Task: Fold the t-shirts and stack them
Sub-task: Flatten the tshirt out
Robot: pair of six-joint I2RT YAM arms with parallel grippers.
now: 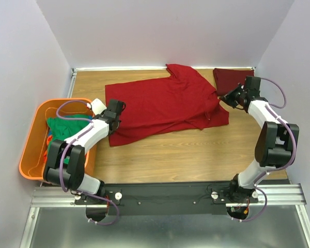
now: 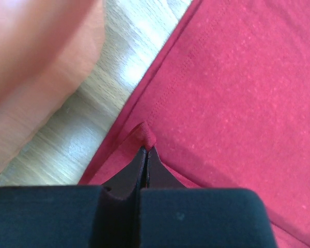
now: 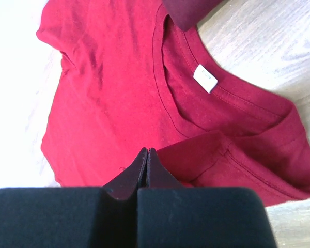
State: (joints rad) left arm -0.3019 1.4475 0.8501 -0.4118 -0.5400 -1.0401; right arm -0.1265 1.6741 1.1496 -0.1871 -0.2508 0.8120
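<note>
Top view looking down, wrist views close up, all share red t-shirt (image 1: 165,103)

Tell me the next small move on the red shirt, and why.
Probably raise both arms a little together. The left gripper is shut on an edge of the red t-shirt, the right gripper is shut at its collar end, and the cloth lies rumpled and unfolded.
</note>
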